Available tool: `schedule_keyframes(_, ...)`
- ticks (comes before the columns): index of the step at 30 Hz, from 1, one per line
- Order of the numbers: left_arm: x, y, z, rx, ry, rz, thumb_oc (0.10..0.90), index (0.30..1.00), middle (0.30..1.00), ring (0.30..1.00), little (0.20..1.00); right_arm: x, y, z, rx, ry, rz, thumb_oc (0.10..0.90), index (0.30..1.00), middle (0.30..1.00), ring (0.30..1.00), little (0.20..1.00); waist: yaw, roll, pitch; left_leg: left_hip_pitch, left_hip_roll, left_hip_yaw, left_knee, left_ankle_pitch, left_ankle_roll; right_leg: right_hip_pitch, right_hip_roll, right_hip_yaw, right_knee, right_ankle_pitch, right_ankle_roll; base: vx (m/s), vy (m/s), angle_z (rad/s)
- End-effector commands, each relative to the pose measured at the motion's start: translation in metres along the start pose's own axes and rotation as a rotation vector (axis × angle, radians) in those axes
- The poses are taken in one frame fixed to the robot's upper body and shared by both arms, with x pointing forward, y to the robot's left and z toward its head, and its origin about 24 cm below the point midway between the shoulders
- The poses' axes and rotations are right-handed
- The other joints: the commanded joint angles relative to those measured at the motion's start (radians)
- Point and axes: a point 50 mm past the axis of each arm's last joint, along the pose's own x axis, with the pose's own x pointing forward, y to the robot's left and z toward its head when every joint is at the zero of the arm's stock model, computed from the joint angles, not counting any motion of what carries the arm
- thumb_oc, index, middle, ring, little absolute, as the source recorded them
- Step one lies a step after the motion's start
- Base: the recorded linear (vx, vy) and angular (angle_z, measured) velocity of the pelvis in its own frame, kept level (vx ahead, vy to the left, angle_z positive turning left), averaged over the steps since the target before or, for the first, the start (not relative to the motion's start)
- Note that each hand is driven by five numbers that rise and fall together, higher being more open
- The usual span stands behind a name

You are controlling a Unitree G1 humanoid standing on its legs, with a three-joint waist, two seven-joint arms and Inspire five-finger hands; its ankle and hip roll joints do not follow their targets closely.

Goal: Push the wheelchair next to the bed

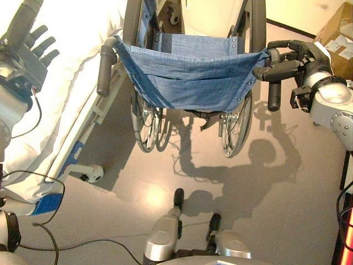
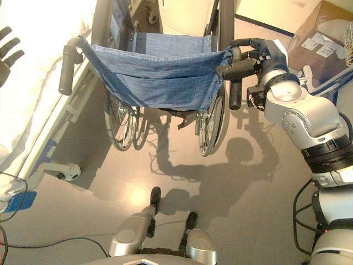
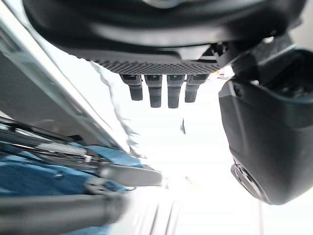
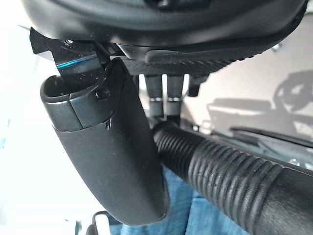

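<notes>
Left eye view: the wheelchair [image 1: 190, 77] stands with its blue sling back toward the robot, its left wheel close beside the bed [image 1: 66, 83]. The right hand [image 1: 292, 58] is open round the chair's right handle [image 1: 274, 91], fingers nearly straight, not closed on the grip. The left hand [image 1: 30, 47] hovers over the bed, well clear of the left handle [image 1: 105, 69], fingers straight and spread, holding nothing. Pushing with one hand will likely swing the chair, so the push should go gently and straight along the bed, or the left hand should take its handle first.

Right eye view: the same layout; a cardboard box [image 2: 317, 38] sits beyond the right hand, away from the bed, so there looks to be little room to drift that way.

Left wrist view: the fingers [image 3: 155, 90] hang straight with nothing between them; the bed's white sheet lies past them.

Right wrist view: the thumb [image 4: 112, 156] and fingers are open on either side of the ribbed grip [image 4: 230, 176], with the blue sling just below.
</notes>
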Motion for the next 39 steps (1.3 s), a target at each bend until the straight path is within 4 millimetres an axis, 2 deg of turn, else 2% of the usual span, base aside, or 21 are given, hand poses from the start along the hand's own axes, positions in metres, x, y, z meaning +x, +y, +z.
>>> schedule_keyframes(1, -0.015, 0.018, 0.037, 0.004, -0.161, 0.029, 0.8, 0.9, 0.9, 0.9, 0.9, -0.026, -0.032, 0.051, -0.07, -0.28, -0.096, 0.8, 0.9, 0.9, 0.9, 0.9, 0.005, 0.018, -0.204, 0.059, 0.014, 0.037, 0.034, -0.108, -0.065, -0.108, 0.004, -0.011, 0.013, 0.116, -0.012, 0.1, -0.019, 0.06)
schedule_keyframes(7, -0.041, 0.032, 0.01, 0.025, -0.103, 0.011, 0.8, 0.9, 0.9, 0.9, 0.9, -0.052, -0.053, 0.019, -0.008, -0.258, -0.169, 0.8, 0.9, 0.9, 0.9, 0.9, -0.009, 0.01, -0.262, 0.088, 0.021, 0.039, 0.005, -0.098, -0.079, -0.085, 0.02, -0.007, -0.008, 0.117, -0.01, 0.09, -0.015, 0.09)
schedule_keyframes(10, -0.049, 0.033, 0.0, 0.031, -0.086, 0.006, 0.8, 0.9, 0.9, 0.9, 0.9, -0.062, -0.059, 0.009, 0.012, -0.259, -0.205, 0.8, 0.9, 0.9, 0.9, 0.9, -0.015, 0.006, -0.272, 0.094, 0.023, 0.043, 0.002, -0.102, -0.082, -0.08, 0.023, -0.005, -0.013, 0.113, -0.009, 0.03, -0.013, 0.11)
schedule_keyframes(12, -0.059, 0.035, -0.014, 0.034, -0.072, -0.006, 0.8, 0.9, 0.9, 0.9, 0.9, -0.074, -0.068, 0.002, 0.003, -0.279, -0.26, 0.8, 0.9, 0.9, 0.9, 0.9, -0.023, 0.003, -0.28, 0.098, 0.025, 0.048, 0.001, -0.107, -0.084, -0.079, 0.026, 0.0, -0.017, 0.111, -0.008, 0.0, -0.008, -0.03)
schedule_keyframes(19, -0.078, 0.031, -0.042, 0.043, -0.027, -0.112, 0.8, 0.9, 0.9, 0.9, 0.9, -0.098, -0.094, -0.009, -0.121, -0.293, -0.412, 0.8, 0.9, 0.9, 0.9, 0.9, -0.043, -0.003, -0.289, 0.105, 0.031, 0.066, -0.001, -0.116, -0.09, -0.08, 0.024, 0.01, -0.026, 0.114, 0.001, 0.0, -0.009, -0.11)
schedule_keyframes(26, -0.086, 0.019, -0.06, 0.045, 0.061, -0.215, 0.8, 0.9, 0.9, 0.9, 0.9, -0.107, -0.114, -0.009, -0.27, -0.27, -0.538, 0.8, 0.9, 0.9, 0.9, 0.9, -0.045, -0.003, -0.286, 0.107, 0.033, 0.072, -0.002, -0.117, -0.092, -0.081, 0.02, 0.009, -0.033, 0.12, 0.009, -0.01, 0.002, -0.06)
schedule_keyframes(30, -0.091, 0.021, -0.079, 0.064, 0.152, -0.233, 0.8, 0.9, 0.9, 0.9, 0.9, -0.107, -0.115, -0.019, -0.219, -0.214, -0.522, 0.8, 0.9, 0.9, 0.9, 0.9, -0.044, -0.002, -0.281, 0.107, 0.033, 0.072, -0.002, -0.117, -0.093, -0.083, 0.017, 0.006, -0.035, 0.126, 0.015, 0.0, 0.0, 0.0)
schedule_keyframes(33, -0.098, 0.031, -0.097, 0.128, 0.219, -0.188, 0.8, 0.9, 0.9, 0.9, 0.9, -0.11, -0.115, -0.038, -0.171, -0.143, -0.537, 0.8, 0.9, 0.9, 0.9, 0.9, -0.046, -0.003, -0.276, 0.104, 0.032, 0.072, -0.002, -0.117, -0.092, -0.088, 0.014, 0.004, -0.033, 0.126, 0.017, 0.0, 0.0, 0.0)
schedule_keyframes(34, -0.108, 0.046, -0.115, 0.15, 0.29, -0.136, 0.8, 0.9, 0.9, 0.9, 0.9, -0.118, -0.12, -0.057, -0.123, -0.088, -0.577, 0.8, 0.9, 0.9, 0.9, 0.9, -0.05, -0.005, -0.273, 0.102, 0.032, 0.072, -0.003, -0.117, -0.089, -0.09, 0.014, 0.004, -0.033, 0.125, 0.018, 0.0, 0.0, 0.0)
schedule_keyframes(35, -0.109, 0.047, -0.117, 0.152, 0.297, -0.135, 0.8, 0.9, 0.9, 0.9, 0.9, -0.12, -0.121, -0.06, -0.117, -0.082, -0.583, 0.8, 0.9, 0.9, 0.9, 0.9, -0.05, -0.005, -0.274, 0.102, 0.032, 0.071, -0.004, -0.118, -0.089, -0.09, 0.014, 0.004, -0.034, 0.125, 0.018, 0.0, 0.0, 0.0)
schedule_keyframes(37, -0.126, 0.059, -0.146, 0.086, 0.44, -0.096, 0.8, 0.9, 0.9, 0.9, 0.9, -0.135, -0.131, -0.09, -0.07, 0.0, -0.665, 0.8, 0.9, 0.9, 0.9, 0.9, -0.051, -0.007, -0.274, 0.101, 0.031, 0.072, -0.004, -0.119, -0.087, -0.092, 0.015, 0.004, -0.035, 0.126, 0.02, 0.0, 0.0, 0.0)
schedule_keyframes(38, -0.135, 0.063, -0.163, 0.056, 0.508, -0.08, 0.8, 0.9, 0.9, 0.9, 0.9, -0.143, -0.134, -0.11, -0.042, 0.053, -0.707, 0.8, 0.9, 0.9, 0.9, 0.9, -0.051, -0.007, -0.274, 0.101, 0.031, 0.073, -0.005, -0.12, -0.086, -0.092, 0.015, 0.003, -0.036, 0.126, 0.021, 0.0, 0.0, 0.0)
schedule_keyframes(39, -0.15, 0.069, -0.188, 0.056, 0.613, -0.058, 0.8, 0.9, 0.9, 0.9, 0.9, -0.157, -0.138, -0.142, 0.002, 0.148, -0.788, 0.8, 0.9, 0.9, 0.9, 0.9, -0.052, -0.006, -0.273, 0.103, 0.03, 0.072, -0.005, -0.121, -0.083, -0.091, 0.015, 0.002, -0.038, 0.129, 0.023, -0.02, 0.011, 0.04)
